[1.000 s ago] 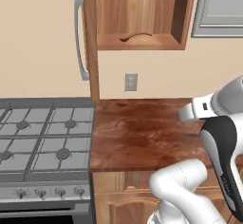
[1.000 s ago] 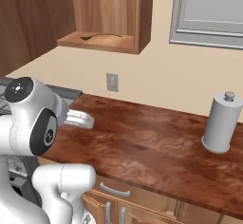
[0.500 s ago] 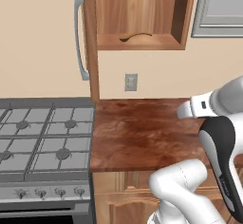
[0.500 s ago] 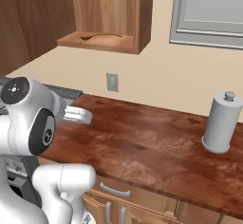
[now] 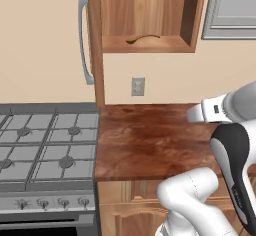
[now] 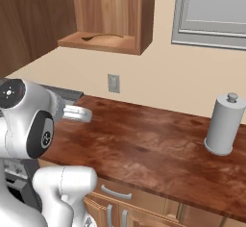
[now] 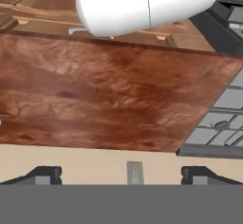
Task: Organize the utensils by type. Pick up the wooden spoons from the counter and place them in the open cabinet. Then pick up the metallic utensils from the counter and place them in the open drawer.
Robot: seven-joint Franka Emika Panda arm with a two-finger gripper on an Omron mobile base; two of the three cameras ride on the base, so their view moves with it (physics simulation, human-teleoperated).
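Observation:
The cabinet [image 5: 192, 20] hangs open above the counter [image 5: 150, 140]. A tan wooden spoon [image 5: 145, 39] lies on its lower shelf, also seen from the other side as the wooden spoon [image 6: 102, 37] in the cabinet [image 6: 144, 14]. My gripper [image 7: 122, 173] is open, its two dark fingertips [image 7: 45, 173] standing wide apart with nothing between them. It looks down over the bare counter [image 7: 109, 95] and the wall. The metallic utensils are out of view. Wooden fronts [image 7: 33, 2] show below the counter's edge; I cannot tell whether the drawer is among them.
A gas stove [image 5: 45, 145] adjoins the counter on the left. A grey cylindrical canister [image 6: 223, 125] stands at the counter's right end. A wall outlet [image 5: 138, 86] sits under the cabinet, whose open door carries a grey bar handle [image 5: 84, 40]. A framed window [image 6: 211, 5] is at upper right.
The arm's white link has shifted slightly over the counter. The spoon and everything else stay as they were.

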